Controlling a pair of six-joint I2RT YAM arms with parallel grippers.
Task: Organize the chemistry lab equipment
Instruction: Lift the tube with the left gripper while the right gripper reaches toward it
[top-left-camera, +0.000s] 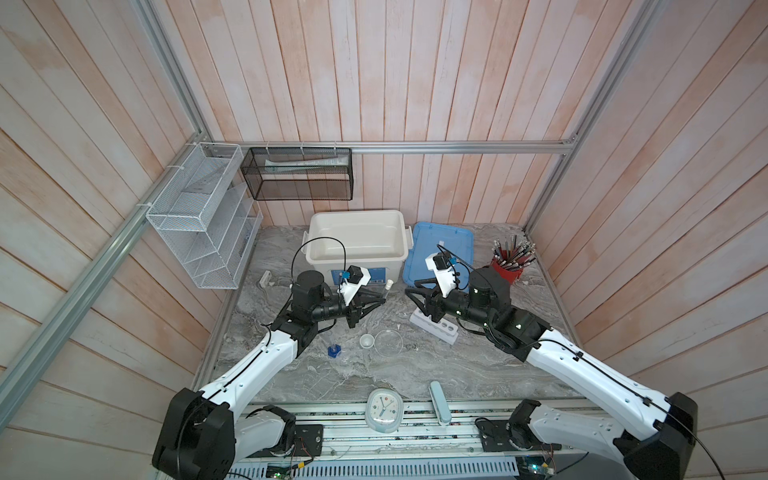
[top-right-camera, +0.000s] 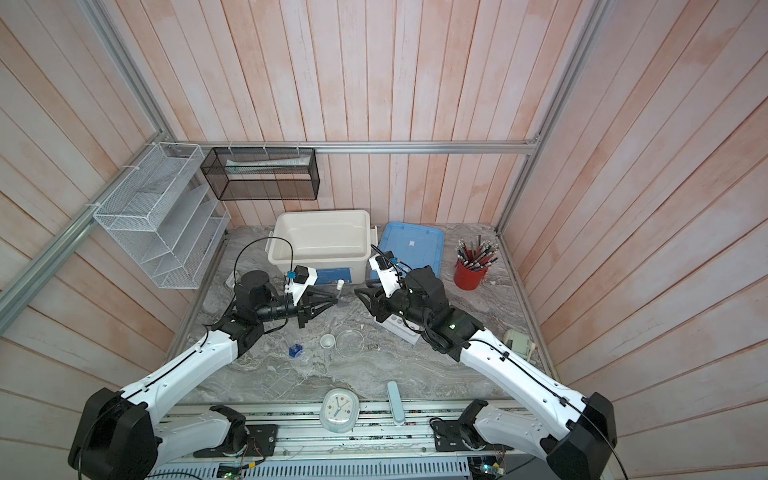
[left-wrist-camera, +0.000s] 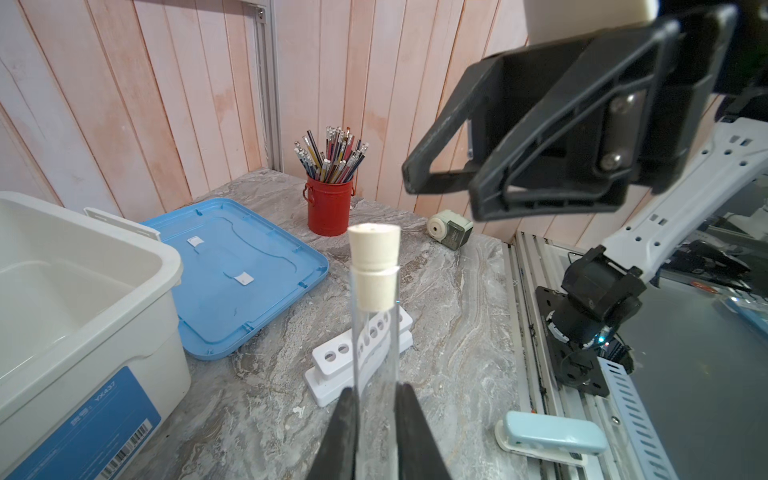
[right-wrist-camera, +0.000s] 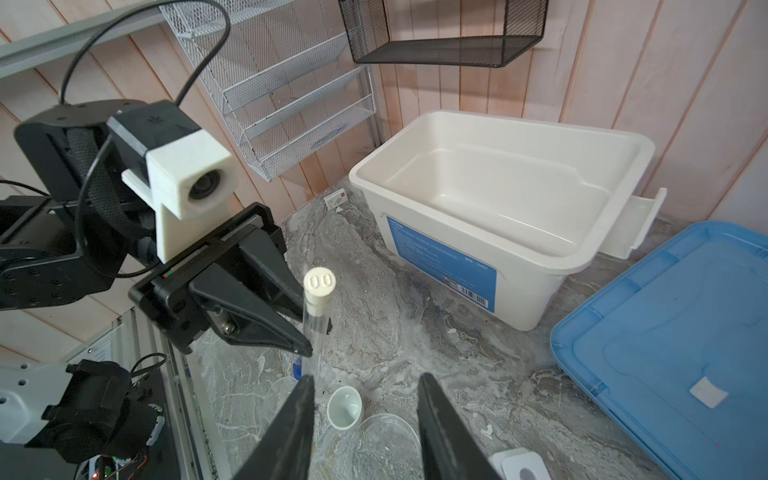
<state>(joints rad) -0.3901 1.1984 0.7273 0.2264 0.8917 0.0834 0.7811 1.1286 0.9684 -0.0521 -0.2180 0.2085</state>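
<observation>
The white-capped tube (left-wrist-camera: 374, 286), thin, clear and faint against the grey marbled desk (left-wrist-camera: 457, 332), stands roughly upright over mid-desk, clamped in the left gripper (left-wrist-camera: 376, 390). The right gripper (right-wrist-camera: 366, 377) faces it, jaws apart and empty. The right arm half hides the white rack (top-left-camera: 446, 332).

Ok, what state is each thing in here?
Left claw: shut on the tube.
Tube: white cap on, gripped, off the table.
Right claw: open, empty.
Rack: on the table, visible holes empty.
Bin: open, empty.
Blue lid: off, flat on the table.
Glass dish: empty.
Small white dish: empty.
</observation>
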